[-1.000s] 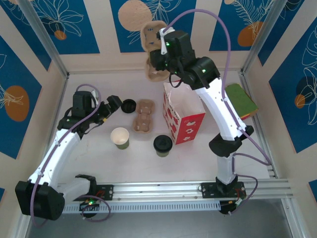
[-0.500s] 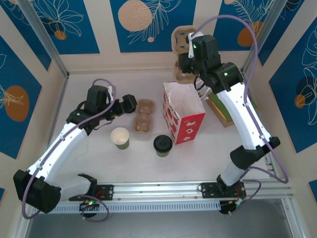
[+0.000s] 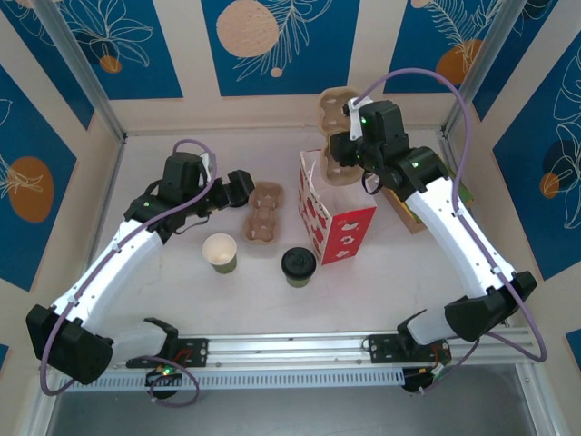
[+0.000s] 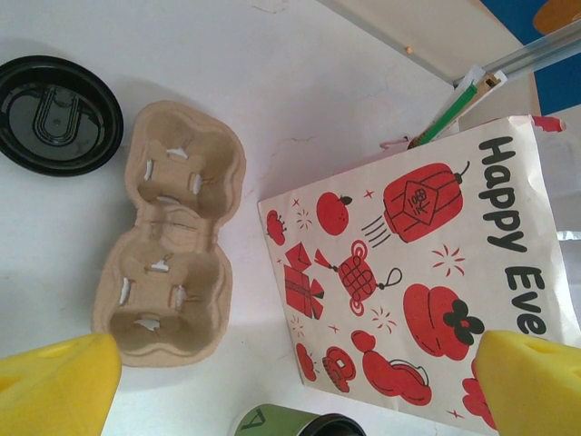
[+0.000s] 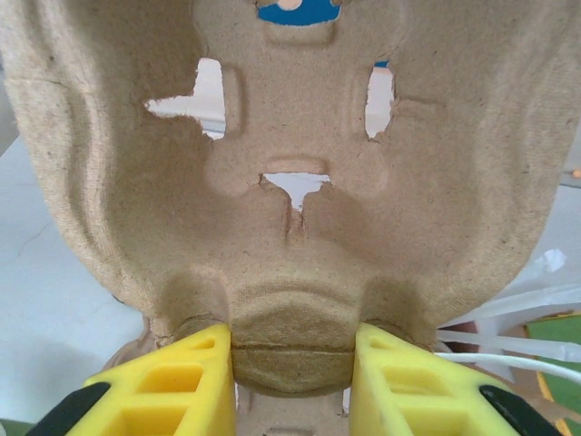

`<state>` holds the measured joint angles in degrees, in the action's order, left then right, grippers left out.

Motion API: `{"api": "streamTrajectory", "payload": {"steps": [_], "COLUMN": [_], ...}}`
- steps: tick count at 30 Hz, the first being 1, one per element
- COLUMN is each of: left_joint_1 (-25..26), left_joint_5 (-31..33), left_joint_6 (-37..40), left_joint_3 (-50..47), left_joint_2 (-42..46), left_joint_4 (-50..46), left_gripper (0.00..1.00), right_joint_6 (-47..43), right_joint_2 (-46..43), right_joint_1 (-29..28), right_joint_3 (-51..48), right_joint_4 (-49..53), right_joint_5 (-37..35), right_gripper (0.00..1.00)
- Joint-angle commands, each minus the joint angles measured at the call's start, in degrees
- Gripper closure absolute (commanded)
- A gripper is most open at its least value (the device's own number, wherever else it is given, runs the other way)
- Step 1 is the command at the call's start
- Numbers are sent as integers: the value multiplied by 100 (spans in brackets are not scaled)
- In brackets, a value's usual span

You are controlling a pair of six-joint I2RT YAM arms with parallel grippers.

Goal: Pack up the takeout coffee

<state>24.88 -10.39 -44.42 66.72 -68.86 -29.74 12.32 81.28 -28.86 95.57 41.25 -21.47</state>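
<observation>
Two pulp carriers: a flat carrier (image 3: 263, 213) on the white table (image 3: 363, 291), and a held carrier (image 3: 338, 136) clamped in the right gripper (image 5: 292, 363) above one red-and-white bag (image 3: 338, 218). Two green cups: the takeout coffee (image 3: 298, 266) just before the bag, and a lidless cup (image 3: 220, 252) to its left. One loose lid (image 4: 56, 113). The left gripper (image 3: 238, 189) gapes wide. Blue-patterned walls (image 3: 136, 45) surround.

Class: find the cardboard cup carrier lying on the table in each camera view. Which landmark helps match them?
Top external: cup carrier, centre, left of the bag.
Left wrist: carrier at left, bag on its right.
Right wrist: that cardboard is a second carrier, pinched by the right gripper.
Shared landmark: the bag.
</observation>
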Motion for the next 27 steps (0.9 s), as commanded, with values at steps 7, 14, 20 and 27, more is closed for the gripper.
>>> {"api": "streamTrajectory", "payload": {"steps": [7, 14, 20, 27], "left_joint_1": [47, 51, 49, 52], "left_joint_5": [94, 177, 162, 183], "left_joint_6": [160, 398, 435, 538], "left_joint_3": [164, 338, 267, 225], "left_joint_2": [90, 152, 198, 258], "left_joint_4": [-234, -435, -404, -480], "left_gripper": [0, 0, 0, 0], "right_joint_6": [230, 369, 388, 409], "right_joint_2": [-341, -480, -467, -540], "right_joint_1": [-118, -146, -214, -285], "right_joint_3": [-599, -958, -1213, -1662], "right_joint_4": [-56, 261, 375, 253], "right_joint_5": [231, 258, 241, 146], "right_gripper": [70, 70, 70, 71]}}
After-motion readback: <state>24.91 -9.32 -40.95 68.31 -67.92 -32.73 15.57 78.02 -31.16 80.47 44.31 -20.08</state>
